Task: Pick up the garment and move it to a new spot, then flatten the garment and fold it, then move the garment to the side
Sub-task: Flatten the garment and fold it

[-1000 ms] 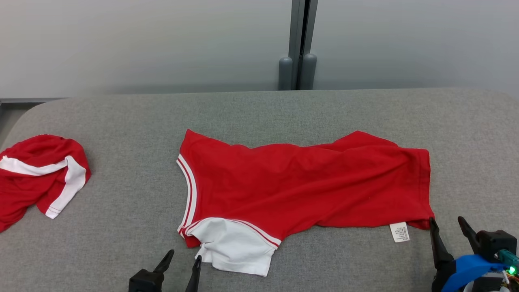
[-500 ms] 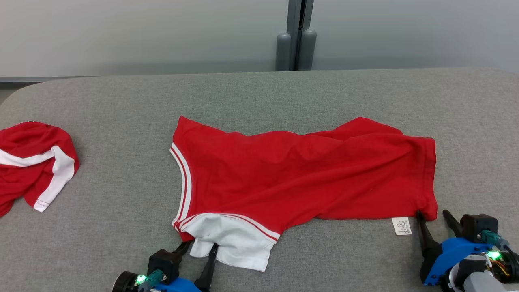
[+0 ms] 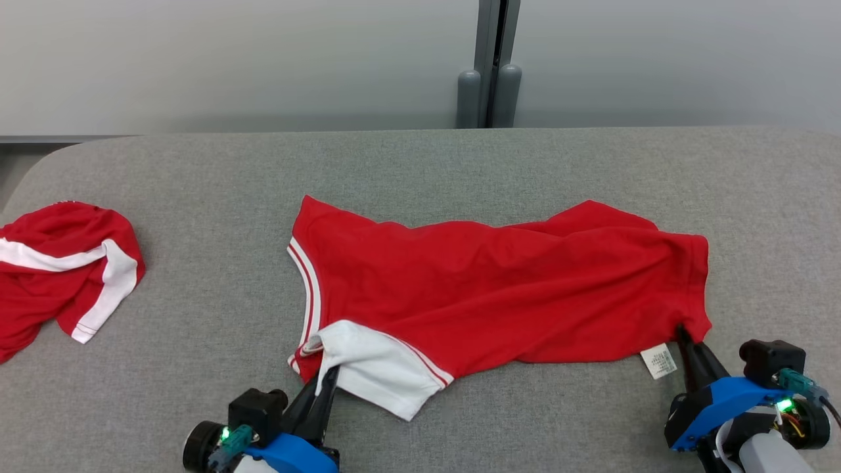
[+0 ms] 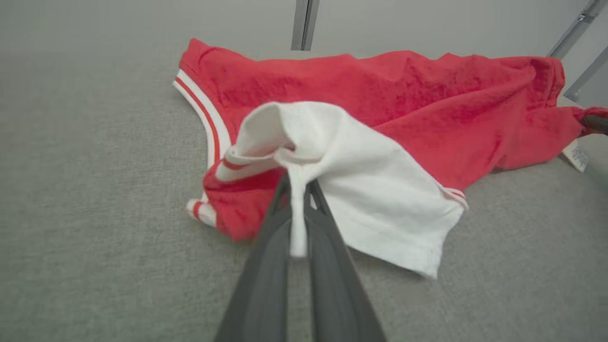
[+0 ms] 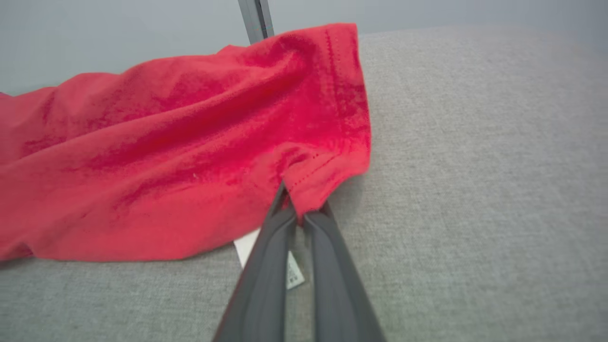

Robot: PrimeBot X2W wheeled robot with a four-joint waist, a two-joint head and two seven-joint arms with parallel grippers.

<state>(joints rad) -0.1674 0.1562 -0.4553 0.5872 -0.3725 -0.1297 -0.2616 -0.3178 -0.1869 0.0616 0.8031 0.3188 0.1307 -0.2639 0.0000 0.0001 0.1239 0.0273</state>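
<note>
shirt (image 3: 499, 289): red, lying spread out in the middle of the grey table (image 3: 197, 184).
left gripper (image 3: 326, 379): closed tight on the shirt's white sleeve (image 3: 378, 368).
right gripper (image 3: 684, 335): closed tight on the shirt's red corner.

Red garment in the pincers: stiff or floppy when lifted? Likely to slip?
Probably floppy: the red garment lies wrinkled, and its white sleeve bunches where the left pincer pinches it. Expect the middle to sag between that and the right pincer at the hem corner. Slip seems possible: each grip holds just a small fold of fabric.
</note>
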